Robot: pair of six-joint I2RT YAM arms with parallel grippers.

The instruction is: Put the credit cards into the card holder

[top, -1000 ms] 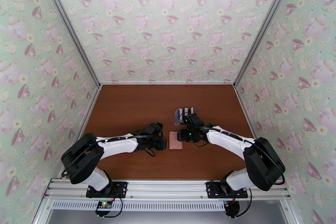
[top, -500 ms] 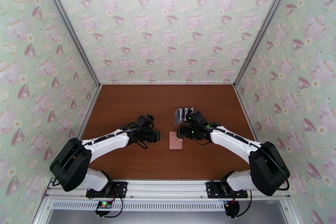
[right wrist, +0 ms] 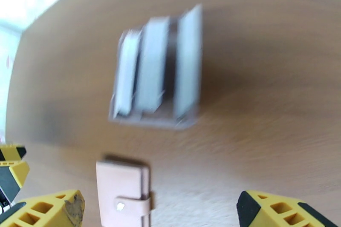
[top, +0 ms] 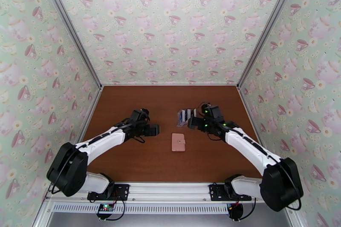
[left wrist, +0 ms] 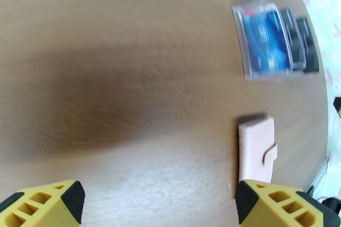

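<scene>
Seemingly at the closing step, the left gripper (top: 156, 130) and right gripper (top: 190, 122) hang wide open and empty, the card holder (top: 178, 142) lies snapped shut between them, and the credit cards (top: 186, 115) stand in the clear rack (left wrist: 244, 49) just behind, so next the arms draw back further.

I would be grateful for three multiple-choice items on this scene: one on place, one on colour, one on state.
1. The card holder lies: A) on the table, nearer the arms than the clear rack; B) inside the rack; C) in a gripper.
2. Its colour: A) blue; B) pink; C) green.
3. Its state: A) spread open; B) closed, tab across; C) standing on edge.
Answers: 1 A, it lies flat on bare wood before the rack; 2 B, its cover is pink; 3 B, the snap tab crosses its edge.
</scene>
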